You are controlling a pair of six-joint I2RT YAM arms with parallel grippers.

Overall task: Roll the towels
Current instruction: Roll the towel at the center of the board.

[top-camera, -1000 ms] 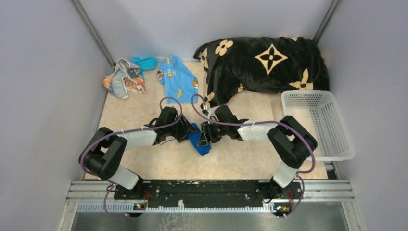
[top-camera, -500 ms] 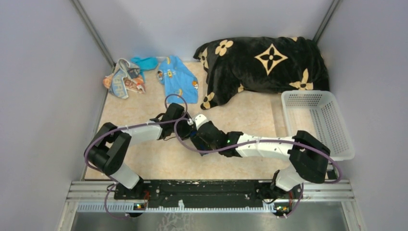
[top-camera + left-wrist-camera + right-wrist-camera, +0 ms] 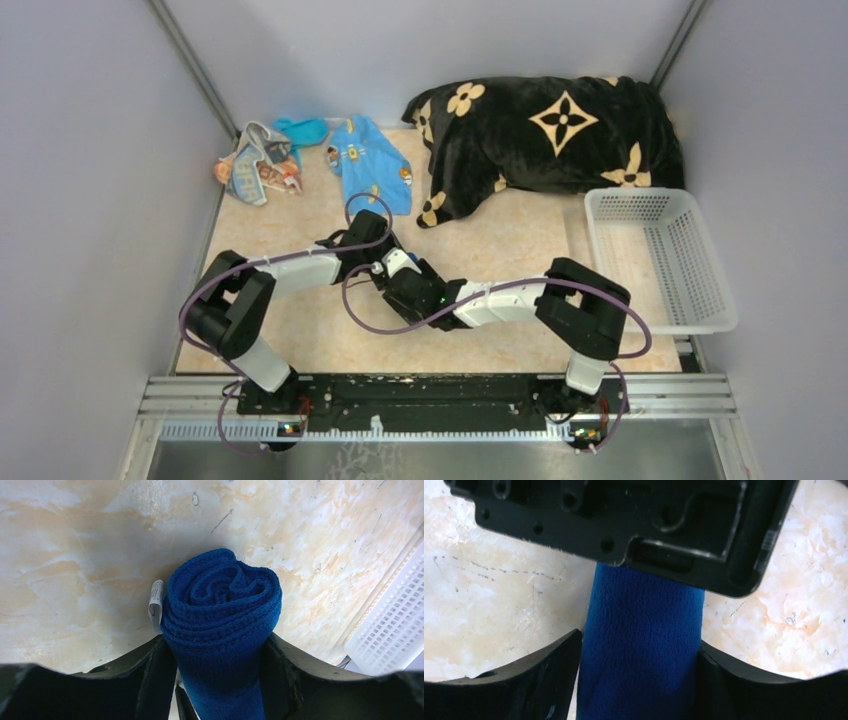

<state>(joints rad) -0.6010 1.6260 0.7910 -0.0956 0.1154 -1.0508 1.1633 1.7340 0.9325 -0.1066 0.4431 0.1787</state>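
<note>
We log the dark blue towel (image 3: 220, 625) as rolled tight, its spiral end facing the left wrist camera and a white tag (image 3: 156, 600) at its side. It sits low over the table (image 3: 500, 240), left of centre. From above, both wrists cover it.

The left gripper (image 3: 215, 641) is clamped on the roll with jaws fairly wide, and cloth bulges over both fingers. The right gripper (image 3: 639, 642) has a finger touching each flank of the same roll. We cannot tell if they press. The left gripper's black body crosses just beyond and hides the roll's far end.

Far left, well apart, lie three loose cloths: striped towel (image 3: 250, 165), turquoise towel (image 3: 303, 130) and light blue towel (image 3: 370, 165). The black blanket (image 3: 550, 130) is at the back, right of centre. The white basket (image 3: 660, 260) is at the right edge.
</note>
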